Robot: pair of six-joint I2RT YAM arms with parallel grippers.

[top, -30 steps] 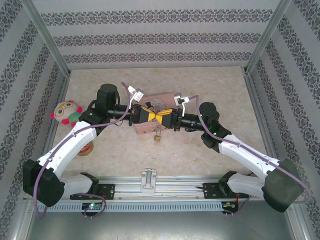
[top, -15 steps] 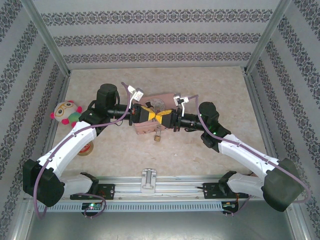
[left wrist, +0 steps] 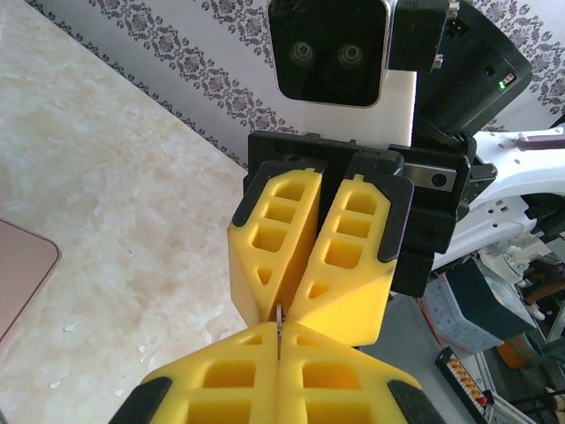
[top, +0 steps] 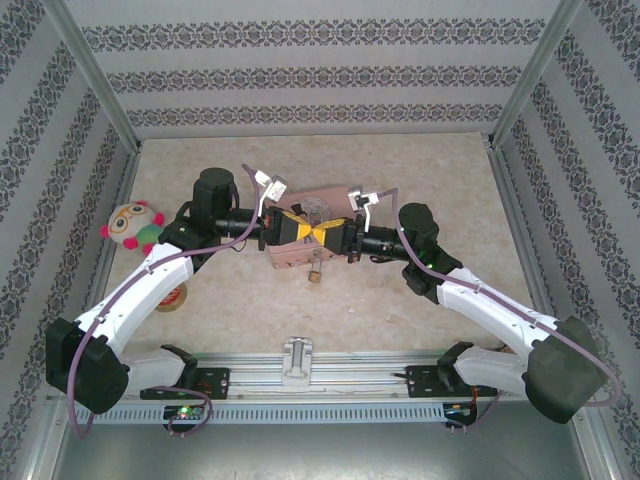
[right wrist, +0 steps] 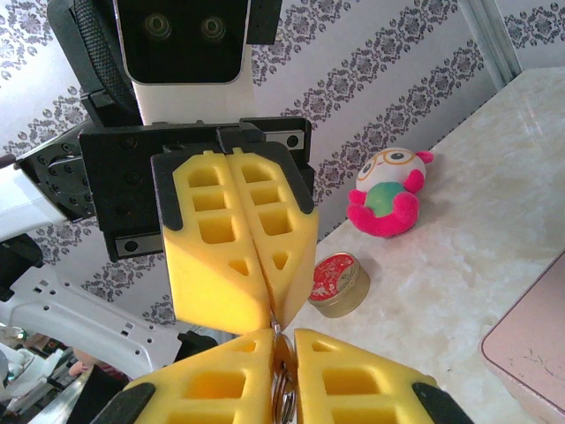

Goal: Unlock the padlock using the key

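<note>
Above the pink tin my two grippers meet tip to tip. In the left wrist view my left gripper (left wrist: 279, 340) is shut on the key (left wrist: 280, 320), a thin grey sliver sticking out of its tips. My right gripper (right wrist: 284, 349) faces it, jaws still slightly open around the key's (right wrist: 283, 367) round head with its ring between the pads. From above, the left gripper (top: 308, 231) and right gripper (top: 322, 233) touch noses. The small brass padlock (top: 314, 272) lies on the table just in front of the tin, apart from both grippers.
The pink tin (top: 292, 255) lies under the grippers at mid-table. A pink and green plush toy (top: 133, 226) sits at the left wall, with a round red-lidded tin (top: 172, 297) nearer the front. Patterned walls and metal posts enclose the table.
The right gripper's jaws have narrowed around the key's head. Both arms have stayed nearly in place, and the padlock has not moved.
</note>
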